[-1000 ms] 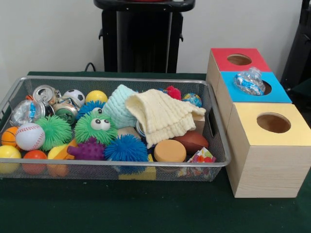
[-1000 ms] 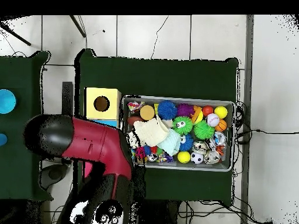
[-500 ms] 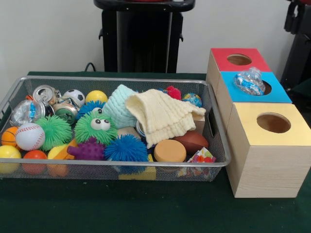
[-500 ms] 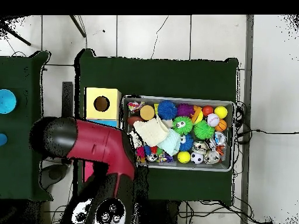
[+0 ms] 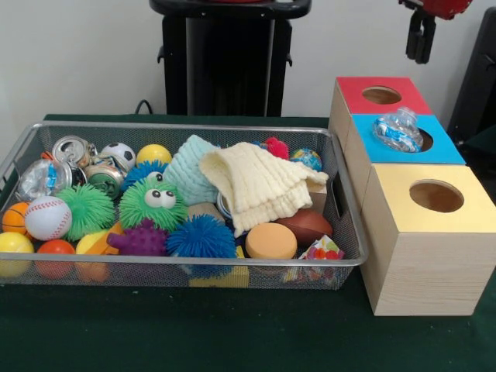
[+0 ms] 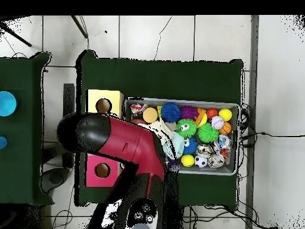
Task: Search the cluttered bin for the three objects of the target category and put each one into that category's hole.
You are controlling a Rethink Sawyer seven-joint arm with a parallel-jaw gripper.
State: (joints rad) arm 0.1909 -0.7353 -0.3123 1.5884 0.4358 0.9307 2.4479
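Green table (image 5: 232, 333) — white wall (image 5: 77, 54) — wire bin (image 5: 341, 260).

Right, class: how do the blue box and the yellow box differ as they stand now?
The blue box has a crushed plastic bottle lying over its hole; the yellow box has its hole open and clear. The yellow box stands nearer the camera in the front view, the blue box behind it. Both have pale wooden sides and one round hole on top.
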